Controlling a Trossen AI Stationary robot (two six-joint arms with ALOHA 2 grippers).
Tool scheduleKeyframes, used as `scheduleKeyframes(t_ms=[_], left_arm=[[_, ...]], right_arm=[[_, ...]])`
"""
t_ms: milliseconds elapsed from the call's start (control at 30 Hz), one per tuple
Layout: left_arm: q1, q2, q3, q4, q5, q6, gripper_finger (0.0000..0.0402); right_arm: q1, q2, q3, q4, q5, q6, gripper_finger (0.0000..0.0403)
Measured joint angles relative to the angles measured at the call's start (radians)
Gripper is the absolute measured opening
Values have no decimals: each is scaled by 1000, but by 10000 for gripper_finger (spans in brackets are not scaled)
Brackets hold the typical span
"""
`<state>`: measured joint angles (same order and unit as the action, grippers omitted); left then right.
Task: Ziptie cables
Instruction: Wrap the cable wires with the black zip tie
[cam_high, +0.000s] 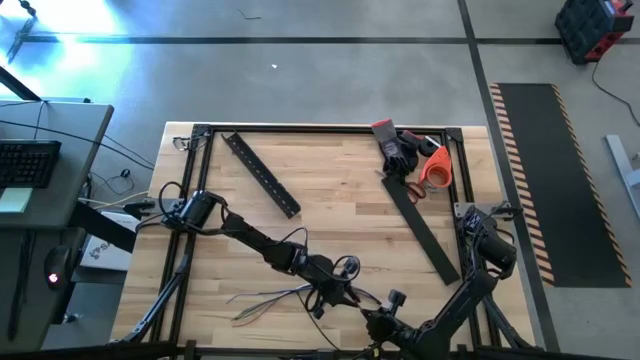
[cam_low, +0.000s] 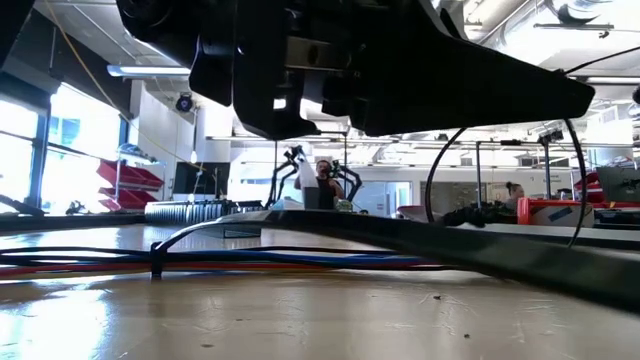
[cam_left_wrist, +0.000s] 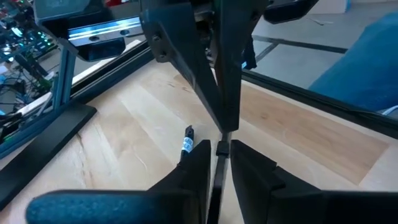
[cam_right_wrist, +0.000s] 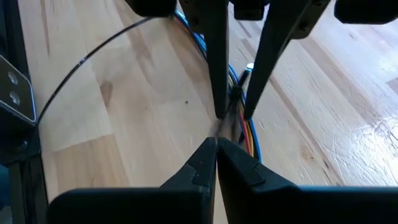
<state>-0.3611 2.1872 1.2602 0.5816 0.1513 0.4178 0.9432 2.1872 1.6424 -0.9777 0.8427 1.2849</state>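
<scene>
1. Progress: a black tie (cam_low: 157, 262) already circles the cables (cam_low: 300, 262); judged from this, cinching and release remain.
2. My right gripper (cam_right_wrist: 216, 144) is pinched closed just beside the bundle, apparently on the tie's thin tail.
3. My left gripper (cam_left_wrist: 222, 148) stands narrowly parted opposite it.
4. Cables: thin blue, red and dark strands lying flat near the table's (cam_high: 330, 190) front edge.

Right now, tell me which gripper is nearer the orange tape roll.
Right. The right gripper sits at the near table edge, down from the orange tape roll at the far right corner. The left gripper is beside it, slightly farther left.
</scene>
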Motion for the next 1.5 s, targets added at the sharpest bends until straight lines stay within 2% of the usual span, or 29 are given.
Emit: scheduleKeyframes(t_ms=[200,333,400,500,667,767,867,1000,1133,1233,1367,1500], left_arm=[[0,0,0,-2,3,-8,20],[1,0,0,-9,3,-22,10],[1,0,0,-10,3,-22,9],[1,0,0,-11,3,-22,8],[1,0,0,-18,-3,-22,7],[1,0,0,-18,-3,-22,7],[2,0,0,-18,-3,-22,6],[1,0,0,-18,-3,-22,4],[2,0,0,-18,-6,-22,4],[2,0,0,-18,-6,-22,4],[2,0,0,-17,-7,-22,4],[2,0,0,-17,-6,-22,5]], right_arm=[[5,-5,0,-31,-28,-1,2],[11,-34,0,-50,-70,-13,22],[21,-42,0,-36,-69,-45,43],[38,-47,0,14,-11,-113,85],[58,-48,0,124,61,-324,156],[34,-48,1,126,95,-329,177],[-2,-48,0,107,72,-297,176],[-36,-48,0,104,-24,-318,148],[-47,-48,0,78,-29,-314,112],[-47,-48,0,26,-32,-254,91],[-47,-48,-2,-51,-86,-146,84],[-47,-48,-2,-34,-85,-141,84]])
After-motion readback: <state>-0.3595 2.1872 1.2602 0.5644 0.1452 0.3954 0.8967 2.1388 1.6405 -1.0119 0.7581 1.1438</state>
